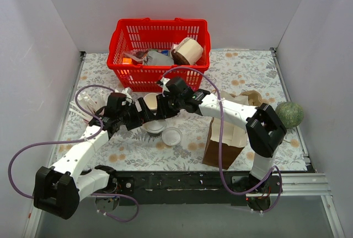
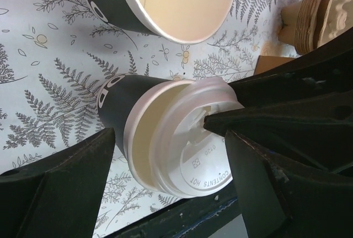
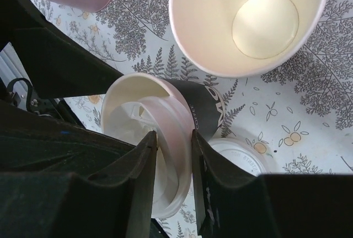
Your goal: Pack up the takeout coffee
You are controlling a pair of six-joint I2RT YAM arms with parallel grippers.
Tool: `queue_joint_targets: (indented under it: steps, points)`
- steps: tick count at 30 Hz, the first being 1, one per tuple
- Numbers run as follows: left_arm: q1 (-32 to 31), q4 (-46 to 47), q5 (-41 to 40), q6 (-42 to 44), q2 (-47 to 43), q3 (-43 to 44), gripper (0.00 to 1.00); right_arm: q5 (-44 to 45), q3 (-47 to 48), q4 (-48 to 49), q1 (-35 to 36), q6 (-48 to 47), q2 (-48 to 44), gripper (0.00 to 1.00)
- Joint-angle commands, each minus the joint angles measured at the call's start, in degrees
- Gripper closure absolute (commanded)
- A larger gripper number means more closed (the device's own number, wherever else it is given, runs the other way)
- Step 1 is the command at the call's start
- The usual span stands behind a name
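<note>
You're capping: the right tool [image 3: 172, 136] pinches the white lid [image 2: 193, 155], tilted half-on the takeout coffee cup [image 2: 118, 106] near the middle of the surface [image 1: 242, 67], while the left tool [image 2: 170, 139] stands wide astride, seemingly not touching; next, press it flush.

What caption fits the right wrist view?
Right fingers pinch a white lid, tilted askew on the dark paper cup.

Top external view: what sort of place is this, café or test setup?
Most likely a lab test cell, not a café: plain white walls box in a table with a leaf-print cloth, a red basket of mixed goods, and two robot arms bolted at its near edge.
</note>
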Motion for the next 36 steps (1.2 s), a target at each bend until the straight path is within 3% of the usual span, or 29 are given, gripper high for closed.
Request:
queue_joint_targets:
  steps: [1, 3, 8, 16, 18, 26, 36]
  points:
    - [-0.29, -1.33, 2.14, 2.37, -0.77, 2.35, 0.23, 1.33, 1.05, 2.03, 0.13, -5.95, 0.60, 0.68]
    - [-0.29, -0.89, 2.67, 2.37, -1.12, 2.00, 0.32, 0.37, 0.26, 4.05, 0.13, -6.57, 0.25, 0.64]
    - [-0.29, -0.62, 2.93, 2.11, -1.30, 1.47, 0.43, -4.82, -2.12, 10.20, 0.13, -6.74, -0.45, 0.61]
    - [-0.29, -0.45, 2.50, 1.49, -1.82, 1.04, 0.62, -4.83, -1.51, 9.87, 0.04, -5.69, 0.78, 0.57]
    - [-0.20, -0.54, 1.88, 0.79, -2.26, 0.86, 0.67, -4.30, -1.68, 8.90, -0.04, -5.08, 0.60, 0.52]
    - [-0.29, -0.80, 0.74, -0.26, -3.06, 0.33, 0.69, -3.24, -1.42, 3.98, -1.45, -1.04, -1.24, 0.31]
    - [-0.29, -1.50, 2.14, -0.35, -4.02, 0.42, 0.68, -6.58, -3.17, 5.29, -2.42, 0.81, -4.05, 0.29]
